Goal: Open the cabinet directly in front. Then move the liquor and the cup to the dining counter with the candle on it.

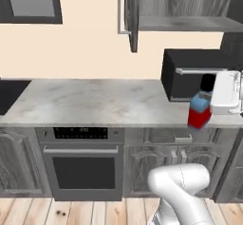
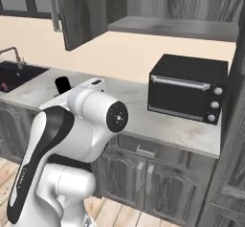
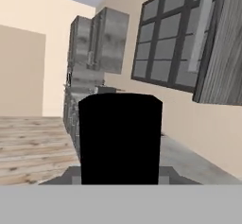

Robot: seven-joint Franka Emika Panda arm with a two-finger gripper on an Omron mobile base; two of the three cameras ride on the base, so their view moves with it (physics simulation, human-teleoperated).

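Black bottle cap (image 3: 120,138) close up at bottom centre, blocking the middle, wooden plank floor (image 3: 28,145) stretching left, grey marble counter (image 3: 189,164) running right, dark-framed window (image 3: 172,43) on cream wall, grey wood-grain cabinets (image 3: 97,41) farther back.

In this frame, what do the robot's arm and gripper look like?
The arm has glossy white rounded shells, a black band along one link and a dark round joint cap ringed with small dots. The hand is a boxy white block. No cables can be made out.

Blue-and-red liquor (image 1: 199,111), black-capped; dark grey wood-grain cabinet (image 1: 180,3).
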